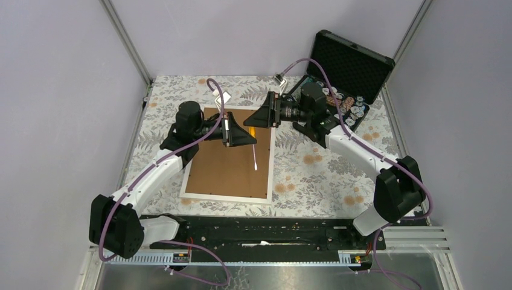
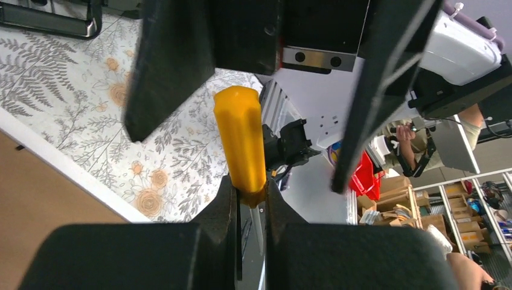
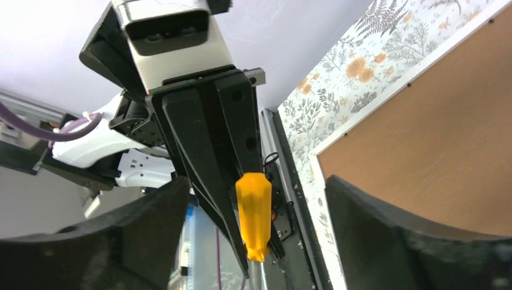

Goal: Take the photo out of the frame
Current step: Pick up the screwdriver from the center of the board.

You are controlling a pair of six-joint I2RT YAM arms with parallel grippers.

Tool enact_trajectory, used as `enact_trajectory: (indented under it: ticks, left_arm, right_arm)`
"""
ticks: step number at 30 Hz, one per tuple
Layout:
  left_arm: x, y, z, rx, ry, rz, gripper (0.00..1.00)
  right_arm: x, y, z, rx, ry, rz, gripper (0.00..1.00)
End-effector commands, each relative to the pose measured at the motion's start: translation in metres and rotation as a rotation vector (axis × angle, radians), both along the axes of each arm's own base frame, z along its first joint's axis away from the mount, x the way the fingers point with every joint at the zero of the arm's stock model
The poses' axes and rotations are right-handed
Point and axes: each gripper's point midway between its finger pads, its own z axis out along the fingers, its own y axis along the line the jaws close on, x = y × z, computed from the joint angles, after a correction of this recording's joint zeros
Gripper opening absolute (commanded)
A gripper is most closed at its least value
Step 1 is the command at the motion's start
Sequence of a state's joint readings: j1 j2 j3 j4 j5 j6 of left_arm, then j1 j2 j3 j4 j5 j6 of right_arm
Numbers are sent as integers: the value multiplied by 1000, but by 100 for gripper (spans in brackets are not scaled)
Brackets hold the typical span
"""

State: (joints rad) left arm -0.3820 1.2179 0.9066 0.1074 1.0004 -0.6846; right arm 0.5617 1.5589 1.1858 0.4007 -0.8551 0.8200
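1. The frame (image 1: 226,172) lies brown back up, so its front face is turned to the table (image 1: 314,175) and hidden (in all three views).
2. In the top view the left arm (image 1: 158,166) covers part of the frame's left edge.
3. In the left wrist view the left gripper (image 2: 250,187) clamps the screwdriver (image 2: 241,139) at the base of its yellow handle. The shaft is mostly hidden between the fingers (image 2: 220,208) and runs off the bottom edge.
4. In the right wrist view the shaft also leaves the lower edge, and the frame is cut by the right edge.
5. The chips (image 1: 350,109) in the black case (image 1: 356,57) are too small to tell apart, and the right arm (image 1: 353,148) covers the case's left part.
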Motion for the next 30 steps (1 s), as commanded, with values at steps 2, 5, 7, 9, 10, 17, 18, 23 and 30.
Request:
enact_trajectory:
  ticks: [2, 5, 7, 9, 10, 17, 18, 23, 30]
  left_arm:
    - [9, 8, 29, -78, -60, 49, 0]
    - [27, 26, 46, -135, -50, 144, 0]
    - [38, 37, 57, -170, -51, 212, 0]
    - [48, 43, 64, -192, -41, 264, 0]
    - [51, 44, 69, -218, -32, 278, 0]
    - [53, 51, 92, -402, 14, 307, 0]
    - [52, 52, 93, -410, 14, 308, 0]
    - [50, 54, 87, -423, 34, 319, 0]
    - [50, 55, 88, -431, 29, 319, 7]
  right_arm:
    - [17, -9, 39, -32, -171, -51, 100]
    - [21, -23, 33, -57, -166, -72, 100]
    - [8, -24, 18, -70, -158, -33, 100]
    - [-17, -18, 8, -53, -139, 66, 97]
    - [-26, -13, 4, -54, -132, 95, 95]
    - [-42, 7, -9, -83, -163, 141, 76]
    - [-40, 9, -7, -78, -164, 142, 75]
    - [-35, 19, 16, -20, -174, 145, 56]
    - [-40, 28, 15, -10, -156, 187, 3]
